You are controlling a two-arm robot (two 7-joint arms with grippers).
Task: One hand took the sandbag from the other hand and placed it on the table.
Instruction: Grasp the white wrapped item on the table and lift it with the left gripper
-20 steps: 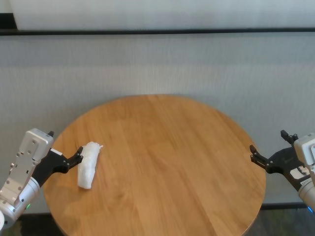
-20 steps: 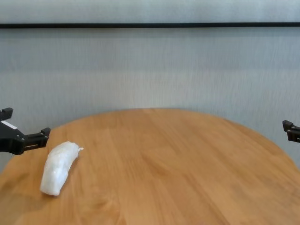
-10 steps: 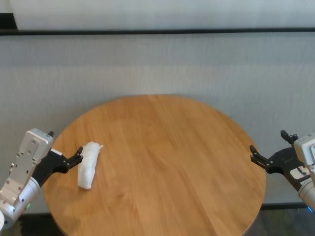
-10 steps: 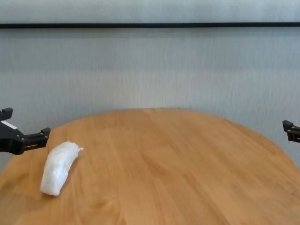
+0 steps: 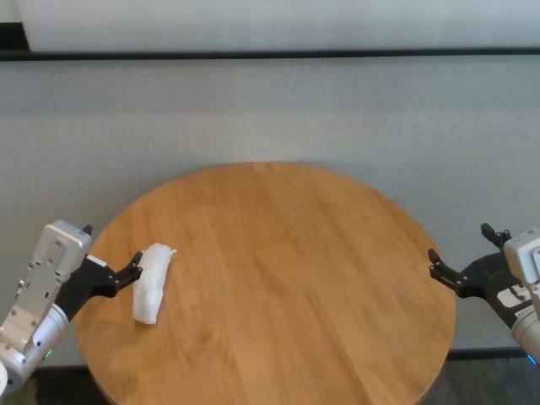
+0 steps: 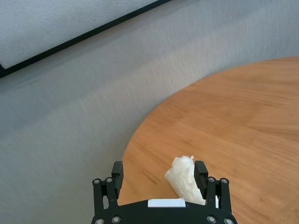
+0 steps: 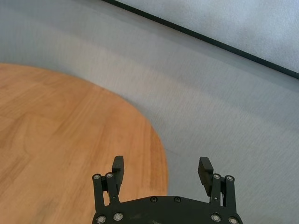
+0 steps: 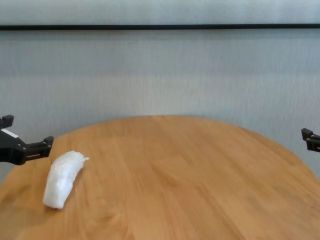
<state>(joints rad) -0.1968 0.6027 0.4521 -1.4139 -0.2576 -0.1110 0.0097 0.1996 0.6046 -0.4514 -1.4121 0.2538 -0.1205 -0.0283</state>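
Lying on the table near its left edge, the sandbag is resting lengthwise with its crimped tail pointing toward the far side. The left gripper is hovering at that left edge with its fingers spread wide, one fingertip sitting just beside the bag's far end; whether it is touching the bag is not clear. Nothing is gripping the bag. The right gripper is hanging at the table's right edge, well apart from the bag, its fingers also spread wide and holding nothing.
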